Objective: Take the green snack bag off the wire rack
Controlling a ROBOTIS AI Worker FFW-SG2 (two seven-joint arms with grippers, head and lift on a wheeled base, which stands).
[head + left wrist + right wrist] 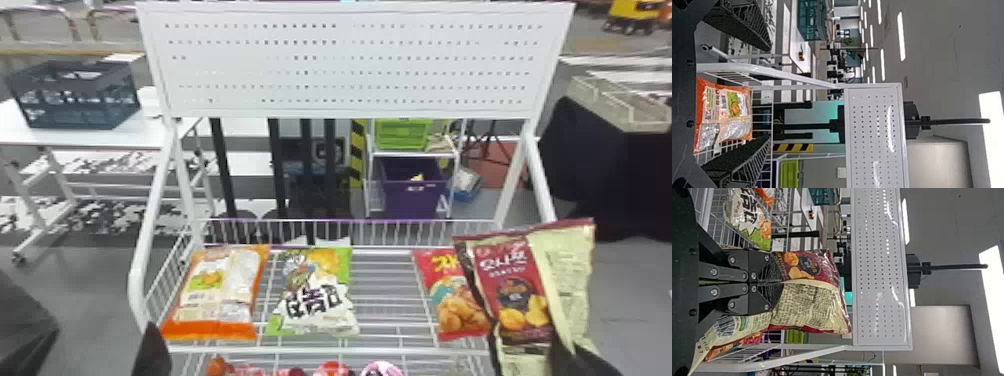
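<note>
The green snack bag (316, 295) lies on the wire rack (385, 345), left of its middle; in the right wrist view the green bag (746, 217) is beyond the fingers. My left gripper (152, 352) is at the rack's front left, below the orange bag; in the left wrist view the left gripper (770, 94) has its two fingers wide apart with nothing gripped. At the rack's right side, my right gripper (575, 357) is shut on a maroon and cream snack bag (522, 295). The right gripper (781, 282) pinches that bag at its fold in the right wrist view.
An orange bag (217, 295) lies left of the green one. A red bag (452, 300) is at the right, partly behind the held bag. More packages (332, 370) sit at the front below. A white perforated panel (350, 65) stands above the rack's back.
</note>
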